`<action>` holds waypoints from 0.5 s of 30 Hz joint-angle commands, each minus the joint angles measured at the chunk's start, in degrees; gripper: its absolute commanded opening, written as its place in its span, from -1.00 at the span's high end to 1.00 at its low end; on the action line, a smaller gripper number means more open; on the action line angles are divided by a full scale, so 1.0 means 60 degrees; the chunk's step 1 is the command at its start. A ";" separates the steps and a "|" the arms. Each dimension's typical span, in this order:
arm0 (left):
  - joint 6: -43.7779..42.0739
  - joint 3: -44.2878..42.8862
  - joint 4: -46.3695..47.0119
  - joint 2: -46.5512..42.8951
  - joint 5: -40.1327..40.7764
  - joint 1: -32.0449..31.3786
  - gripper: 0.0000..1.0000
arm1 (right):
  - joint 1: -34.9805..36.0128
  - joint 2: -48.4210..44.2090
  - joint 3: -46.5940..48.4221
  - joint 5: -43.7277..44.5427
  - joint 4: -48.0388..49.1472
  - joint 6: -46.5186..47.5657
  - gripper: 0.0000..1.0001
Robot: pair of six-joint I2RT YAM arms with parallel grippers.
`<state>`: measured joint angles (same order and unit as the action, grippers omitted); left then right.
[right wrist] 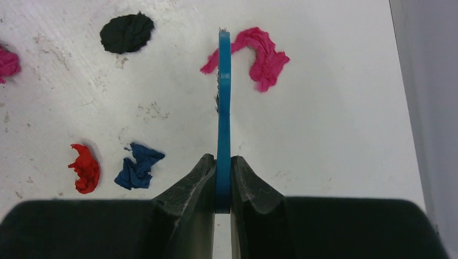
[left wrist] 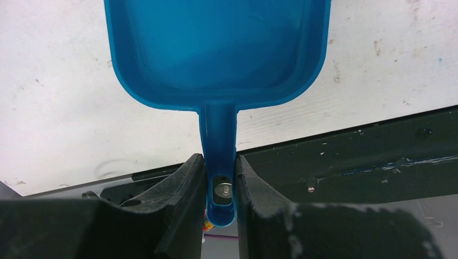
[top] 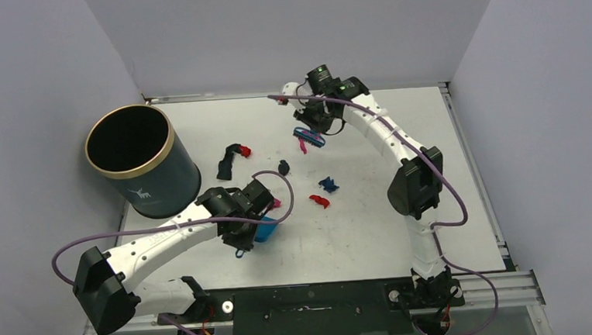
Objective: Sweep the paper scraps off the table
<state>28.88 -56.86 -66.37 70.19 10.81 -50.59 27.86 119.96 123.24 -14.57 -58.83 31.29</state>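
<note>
My left gripper is shut on the handle of the blue dustpan, which sits low over the white table near its front left. My right gripper is shut on the thin blue brush, held at the back middle. A magenta paper scrap lies right beside the brush tip. A black scrap, a dark blue one and a red one lie nearer the table's front. Seen from the top camera, a long black scrap with a red bit lies nearer the bin.
A tall dark bin with a gold rim stands at the table's left side. A pink scrap shows just by the left wrist. Grey walls close in the back and both sides, and a metal rail runs along the right edge.
</note>
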 commanded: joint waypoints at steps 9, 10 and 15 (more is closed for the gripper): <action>0.0683 0.0176 0.1081 0.0737 -0.0027 -0.0352 1.00 | 0.1615 0.1429 0.1466 0.2281 -0.0011 0.0695 0.89; 0.0694 0.0162 0.1125 0.0849 -0.0020 -0.0363 1.00 | 0.1680 0.1546 0.1473 0.2281 -0.0034 0.0678 0.89; 0.0716 0.0102 0.1225 0.1403 -0.0102 -0.0369 1.00 | 0.2088 0.1914 0.1387 0.2034 -0.0242 0.0605 0.89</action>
<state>32.40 -55.59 -61.47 76.69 10.44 -52.49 38.48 130.17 129.67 -3.40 -60.10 35.33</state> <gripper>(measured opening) 0.215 0.131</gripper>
